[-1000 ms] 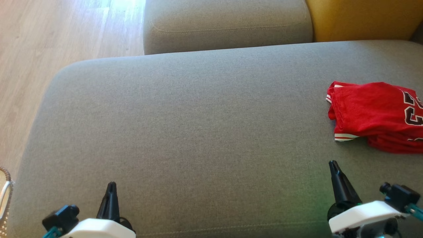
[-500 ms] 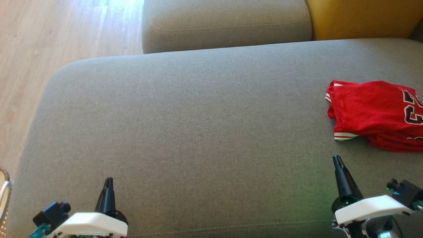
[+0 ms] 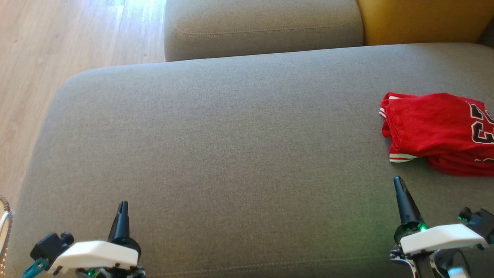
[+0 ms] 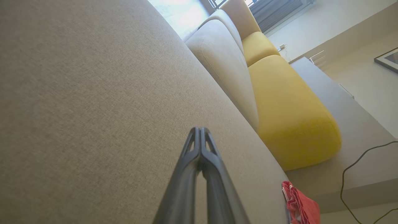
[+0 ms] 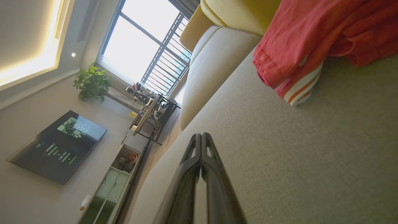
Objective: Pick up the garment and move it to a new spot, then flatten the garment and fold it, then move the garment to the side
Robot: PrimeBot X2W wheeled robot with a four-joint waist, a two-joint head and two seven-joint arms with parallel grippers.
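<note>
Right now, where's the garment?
In the head view the garment lies at the right edge of the grey cushion, just beyond the right gripper, apart from it.

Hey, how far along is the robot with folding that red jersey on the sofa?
Looks nearly finished. The red jersey lies in a compact folded bundle at the right side of the grey seat cushion. Nothing is in hand: left gripper and right gripper are both shut, empty, apart from it. Little seems left.

Sofa seat (image 3: 216, 154): matt grey woven cloth. Garment (image 3: 432, 127): red soft fabric. Floor (image 3: 58, 46): pale smooth wood.
</note>
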